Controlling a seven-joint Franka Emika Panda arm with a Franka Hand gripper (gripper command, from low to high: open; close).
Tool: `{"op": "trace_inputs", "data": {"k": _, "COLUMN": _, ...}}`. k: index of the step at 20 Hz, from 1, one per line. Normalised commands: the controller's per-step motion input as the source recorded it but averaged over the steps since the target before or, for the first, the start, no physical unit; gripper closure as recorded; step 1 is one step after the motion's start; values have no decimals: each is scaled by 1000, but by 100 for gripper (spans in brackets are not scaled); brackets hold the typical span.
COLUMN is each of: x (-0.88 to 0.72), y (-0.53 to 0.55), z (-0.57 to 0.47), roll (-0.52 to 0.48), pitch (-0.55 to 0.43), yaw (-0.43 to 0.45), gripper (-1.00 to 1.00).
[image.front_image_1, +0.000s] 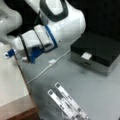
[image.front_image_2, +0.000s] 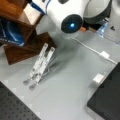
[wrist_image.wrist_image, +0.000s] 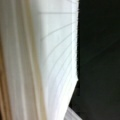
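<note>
Two front views show a white Franka arm (image.front_image_1: 62, 22) bent low over a grey table (image.front_image_1: 100, 92), its wrist reaching toward a front view's left, where the gripper (image.front_image_1: 11, 53), marked by a small blue part, sits at the edge of a pale wooden shelf unit (image.front_image_1: 10, 82). Whether its fingers are apart or together cannot be told, since the hand is mostly hidden behind the wrist body. The wrist view is filled on its left by a stack of white pages (wrist_image.wrist_image: 50, 62), the edges of a book or paper block seen very close, with darkness to the right; the gripper is nearest to these pages, and contact cannot be confirmed. In a front view the brown wooden shelf (image.front_image_2: 22, 47) stands at the table's far left corner and holds a blue book (image.front_image_2: 10, 32). Just beside the shelf, on the table, rests a folding metal stand (image.front_image_2: 40, 65) with two perforated bars lying side by side; it also appears near the bottom edge in a front view (image.front_image_1: 66, 103). A white cable (image.front_image_1: 47, 67) with a small connector runs across the table under the arm. A black box (image.front_image_1: 97, 51) with a silver side and a small white tag sits toward the table's right edge, well apart from the gripper.
</note>
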Motion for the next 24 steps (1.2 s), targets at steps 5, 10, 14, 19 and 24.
{"op": "trace_inputs", "data": {"k": 5, "x": 25, "y": -16, "z": 10, "roll": 13, "pitch": 24, "yaw": 105, "gripper": 100}}
{"op": "trace_inputs", "data": {"k": 10, "x": 20, "y": -8, "z": 32, "roll": 10, "pitch": 35, "yaw": 107, "gripper": 100}}
{"op": "trace_inputs", "data": {"k": 14, "x": 19, "y": -13, "z": 20, "roll": 8, "pitch": 25, "yaw": 123, "gripper": 100}}
{"op": "trace_inputs", "data": {"k": 19, "x": 23, "y": 21, "z": 8, "roll": -8, "pitch": 23, "yaw": 159, "gripper": 100}}
{"op": "trace_inputs", "data": {"k": 24, "x": 22, "y": 258, "z": -20, "roll": -125, "pitch": 91, "yaw": 219, "gripper": 100}}
